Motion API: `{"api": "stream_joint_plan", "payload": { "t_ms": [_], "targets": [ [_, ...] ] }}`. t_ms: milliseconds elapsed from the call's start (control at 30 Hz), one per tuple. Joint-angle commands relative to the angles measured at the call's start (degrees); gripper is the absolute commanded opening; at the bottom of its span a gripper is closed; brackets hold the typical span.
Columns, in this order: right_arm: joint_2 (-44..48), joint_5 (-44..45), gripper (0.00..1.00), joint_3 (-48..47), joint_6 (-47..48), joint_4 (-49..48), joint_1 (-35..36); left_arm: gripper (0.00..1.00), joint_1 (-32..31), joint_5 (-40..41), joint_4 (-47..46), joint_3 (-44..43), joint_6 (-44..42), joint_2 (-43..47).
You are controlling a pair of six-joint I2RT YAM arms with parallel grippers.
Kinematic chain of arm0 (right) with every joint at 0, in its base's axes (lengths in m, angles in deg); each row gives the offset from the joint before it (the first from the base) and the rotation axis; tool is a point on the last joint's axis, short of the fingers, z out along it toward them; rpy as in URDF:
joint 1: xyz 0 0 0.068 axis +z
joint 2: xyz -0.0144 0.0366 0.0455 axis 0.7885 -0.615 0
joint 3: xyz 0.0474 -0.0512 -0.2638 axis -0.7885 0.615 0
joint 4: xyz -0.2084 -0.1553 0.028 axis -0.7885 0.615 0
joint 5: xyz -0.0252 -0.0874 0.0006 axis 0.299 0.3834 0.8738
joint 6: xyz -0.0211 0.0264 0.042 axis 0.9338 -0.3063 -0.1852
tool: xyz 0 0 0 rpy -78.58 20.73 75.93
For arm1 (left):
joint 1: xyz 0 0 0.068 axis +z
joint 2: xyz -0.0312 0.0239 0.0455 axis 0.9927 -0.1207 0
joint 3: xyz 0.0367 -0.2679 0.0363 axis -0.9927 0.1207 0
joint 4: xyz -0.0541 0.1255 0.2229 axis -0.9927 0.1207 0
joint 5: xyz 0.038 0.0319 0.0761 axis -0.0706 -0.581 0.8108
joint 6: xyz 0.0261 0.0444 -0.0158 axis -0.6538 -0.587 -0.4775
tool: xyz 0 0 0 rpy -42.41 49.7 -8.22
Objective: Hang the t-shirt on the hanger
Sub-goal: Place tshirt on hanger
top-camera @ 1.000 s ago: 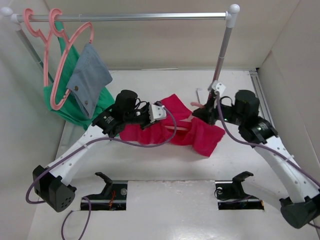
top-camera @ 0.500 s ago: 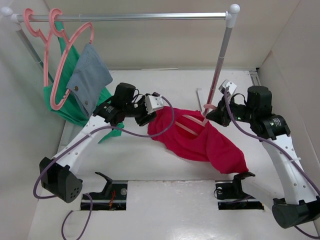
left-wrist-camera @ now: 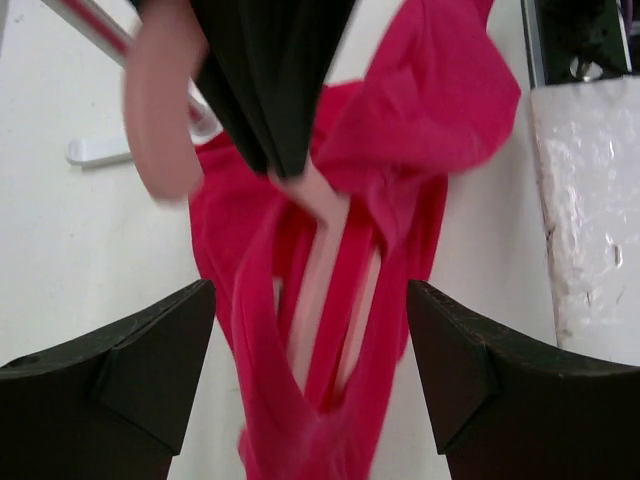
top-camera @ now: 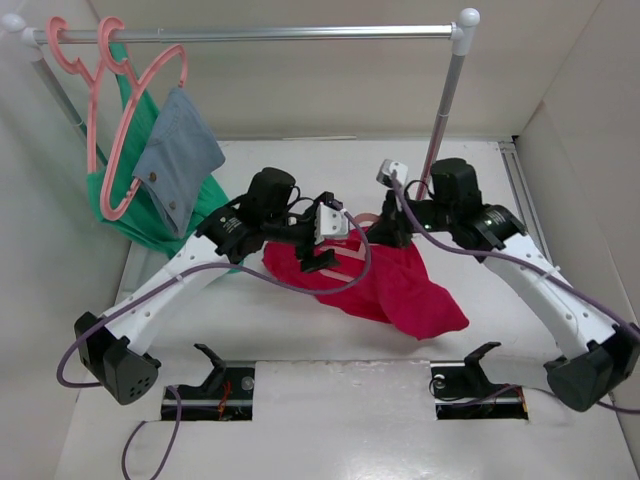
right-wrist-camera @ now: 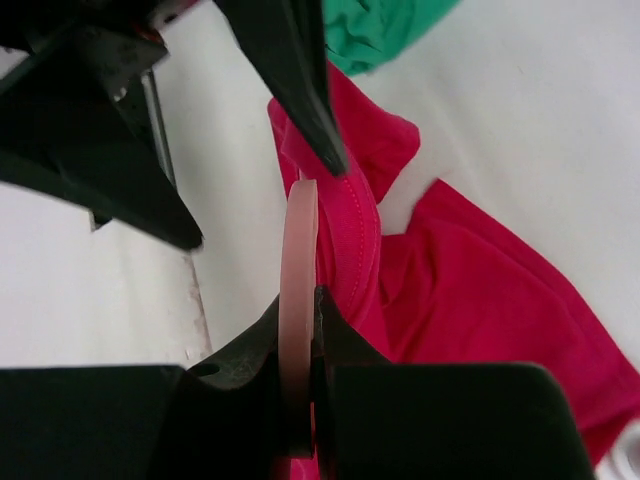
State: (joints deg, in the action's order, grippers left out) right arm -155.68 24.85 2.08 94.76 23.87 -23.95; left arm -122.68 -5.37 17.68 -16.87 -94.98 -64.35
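A plain crimson-red cloth t-shirt hangs bunched above the white table between the two arms, and a thin salmon-pink plastic hanger shows as pale bars in its upper-left part. The left gripper sits at the shirt's left edge with its black fingers spread over those bars, while the right gripper reaches in from the right, its tip at the hanger's hook end. Across the back runs a silver metal rail, and at its left end hang matching pink hangers — one bearing a green garment, one a grey-blue cloth.
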Motion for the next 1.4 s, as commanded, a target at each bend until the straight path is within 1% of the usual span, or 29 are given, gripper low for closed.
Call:
{"api": "stream_joint_plan", "payload": {
  "t_ms": [0, 100, 167, 200, 267, 300, 367, 433, 467, 500, 567, 633, 667, 733, 800, 867, 933, 1000, 1033, 1067, 1133, 1167, 1200, 1233, 1267, 1300, 1367],
  "targets": [
    [-2.0, 1.6, 0.00, -6.0, -1.4, -7.9, 4.3, 0.73, 0.1, -2.8, -7.2, -2.0, 6.8, 0.8],
    [-3.3, 2.5, 0.00, -7.4, -0.8, -9.6, 7.6, 0.72, 0.1, -2.8, -8.3, -2.5, 9.9, -0.4],
    [-4.0, 4.3, 0.00, -7.9, 0.6, -7.9, 8.8, 0.69, 0.1, -3.4, -8.3, -3.1, 10.7, -0.4],
    [-4.0, 5.1, 0.00, -7.9, 2.2, -7.1, 8.8, 0.61, 0.8, -4.0, -8.3, -4.3, 11.2, 0.1],
    [-4.0, 7.8, 0.00, -7.1, 3.3, -6.0, 8.8, 0.50, 1.6, -5.8, -6.3, -5.6, 10.5, 0.1],
    [-4.0, 7.8, 0.00, -6.3, 4.1, -5.5, 8.8, 0.47, 1.6, -5.8, -5.4, -6.8, 10.0, 0.1],
    [-4.0, 6.6, 0.00, -5.5, 4.2, -5.5, 9.3, 0.43, 1.6, -7.3, -3.2, -7.5, 8.9, 0.1],
    [-4.0, 5.9, 0.00, -5.5, 5.6, -5.5, 11.5, 0.38, 1.6, -7.8, -2.0, -9.5, 8.4, 0.1],
    [-4.0, 7.5, 0.00, -5.5, 5.6, -5.0, 12.1, 0.33, 1.6, -8.5, -0.2, -10.1, 7.5, -0.4],
    [-4.0, 8.1, 0.00, -5.5, 6.3, -5.0, 12.7, 0.30, 1.6, -9.5, 1.0, -10.8, 6.5, -0.4],
    [-4.0, 8.7, 0.00, -5.5, 6.3, -4.2, 12.7, 0.30, 1.6, -10.1, 2.9, -12.2, 4.9, -1.1],
    [-4.0, 8.7, 0.00, -5.5, 6.8, -4.2, 12.7, 0.30, 1.6, -9.2, 1.7, -12.2, 6.3, -1.1],
    [-4.0, 8.1, 0.00, -5.5, 6.8, -4.2, 12.7, 0.28, 1.6, -8.6, 0.7, -11.5, 7.1, -1.6],
    [-3.4, 8.0, 0.00, -5.5, 6.8, -4.2, 13.7, 0.18, 1.6, -7.9, -0.8, -11.5, 7.8, -2.1],
    [-3.4, 8.6, 0.00, -6.1, 6.8, -4.2, 13.7, 0.15, 1.6, -7.4, -0.8, -11.5, 7.8, -2.1],
    [-2.9, 8.6, 0.00, -6.1, 6.8, -4.7, 13.7, 0.15, 1.6, -7.4, 0.2, -11.5, 7.2, -2.1],
    [-2.9, 8.6, 0.00, -6.1, 6.8, -4.7, 13.7, 0.19, 1.6, -7.4, 0.7, -11.0, 6.6, -2.1],
    [-2.9, 8.1, 0.00, -6.1, 6.8, -5.2, 13.7, 0.19, 1.6, -7.4, 0.7, -11.0, 6.6, -2.1],
    [-2.9, 8.0, 0.00, -6.1, 6.8, -5.2, 13.7, 0.05, 1.6, -7.4, 0.7, -11.0, 6.6, -2.1],
    [-2.9, 8.0, 0.00, -6.1, 6.8, -5.2, 13.7, 0.00, 1.6, -7.4, -0.3, -11.0, 7.5, -2.1],
    [-2.9, 8.0, 0.00, -5.5, 6.8, -5.2, 13.7, 0.00, 1.6, -6.9, -0.9, -10.5, 8.3, -2.1],
    [-2.9, 8.0, 0.11, -5.0, 6.8, -5.2, 13.7, 0.00, 1.6, -6.9, -1.7, -10.5, 9.0, -2.1],
    [-2.9, 8.0, 0.26, -5.0, 6.2, -5.2, 13.7, 0.00, 1.6, -6.1, -1.7, -10.5, 9.0, -1.6],
    [-2.9, 9.0, 0.43, -3.8, 5.6, -5.2, 13.7, 0.00, 1.6, -5.4, -1.7, -10.5, 9.6, -1.6],
    [-1.9, 10.6, 0.64, -3.2, 5.0, -5.2, 13.7, 0.00, 1.6, -3.3, -1.7, -9.8, 9.6, -1.6],
    [-1.1, 12.2, 0.70, -2.3, 4.0, -5.2, 13.7, 0.00, 1.6, -2.0, -1.7, -9.8, 9.6, -1.1],
    [2.6, 15.5, 0.79, 1.3, -0.3, -7.4, 10.8, 0.00, 1.6, 1.4, -2.3, -7.0, 9.6, -1.1]
  ]
}}
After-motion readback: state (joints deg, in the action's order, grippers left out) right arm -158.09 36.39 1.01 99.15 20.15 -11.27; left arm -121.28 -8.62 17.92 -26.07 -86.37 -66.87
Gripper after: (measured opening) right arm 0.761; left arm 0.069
